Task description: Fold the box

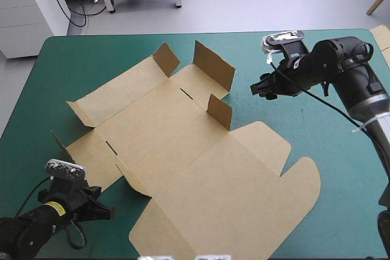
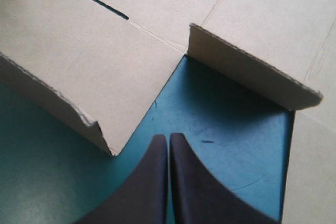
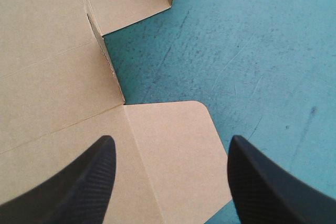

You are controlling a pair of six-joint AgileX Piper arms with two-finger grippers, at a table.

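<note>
Spread open as a cut sheet between the two grippers: the brown box (image 1: pixel 183 150), lying across the middle of the teal-green cover (image 1: pixel 79 59). Mostly flat, with three short flaps (image 1: pixel 214 65) standing upright on the half nearer the right gripper and low tilted edges on the side toward the left gripper.

Just ahead of the left gripper (image 2: pixel 168 137): a notch of bare cover, flanked by a sloping side panel (image 2: pixel 79 61) and a raised flap (image 2: pixel 247 72). Black fingers there pressed together into one point, holding nothing, over the cover and clear of the board.

Between and ahead of the fingers of the right gripper (image 3: pixel 171 139): a rounded tab (image 3: pixel 173 182) lying flat on the cover. Fingers spread wide apart, one over board, the other over bare cover, gripping nothing.

Grippers well apart, at opposite corners of the sheet.
</note>
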